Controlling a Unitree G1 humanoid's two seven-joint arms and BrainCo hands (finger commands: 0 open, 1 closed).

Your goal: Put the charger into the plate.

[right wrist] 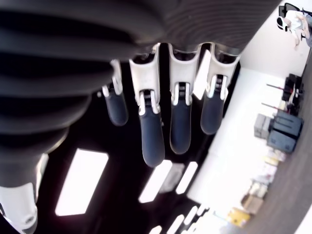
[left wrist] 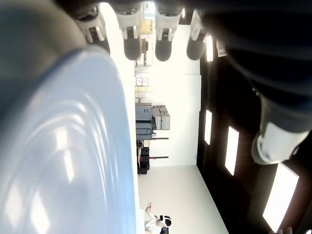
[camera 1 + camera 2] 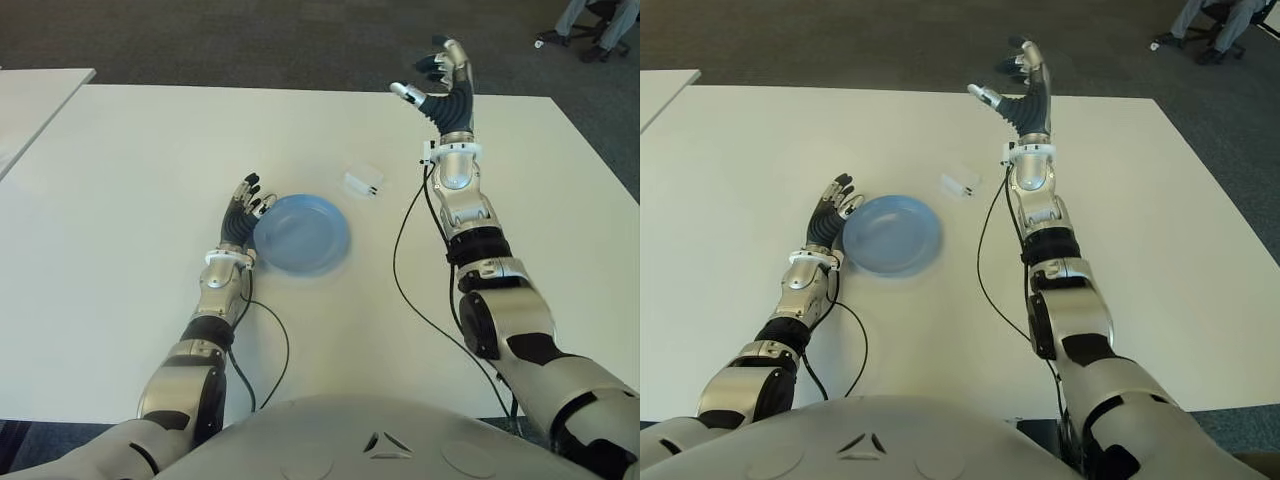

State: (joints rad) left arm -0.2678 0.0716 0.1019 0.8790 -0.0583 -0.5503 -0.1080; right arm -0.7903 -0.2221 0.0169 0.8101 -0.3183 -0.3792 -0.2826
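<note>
Charger (image 3: 363,183), small and white, sits near the blue plate (image 3: 303,234); my right hand (image 3: 440,82) is half open, holding nothing.

We see a plain light-blue plate (image 3: 302,234), a white charger (image 3: 363,182) beside it, a white table (image 3: 120,200), and dark grey carpet (image 3: 250,40) beyond the table.

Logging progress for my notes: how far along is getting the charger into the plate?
Nothing is done yet. The small white charger lies on the white table, beside the empty round blue plate. The left robot hand is open at the plate's rim; the right robot hand is raised, open and empty. Grasping and placing remain.
</note>
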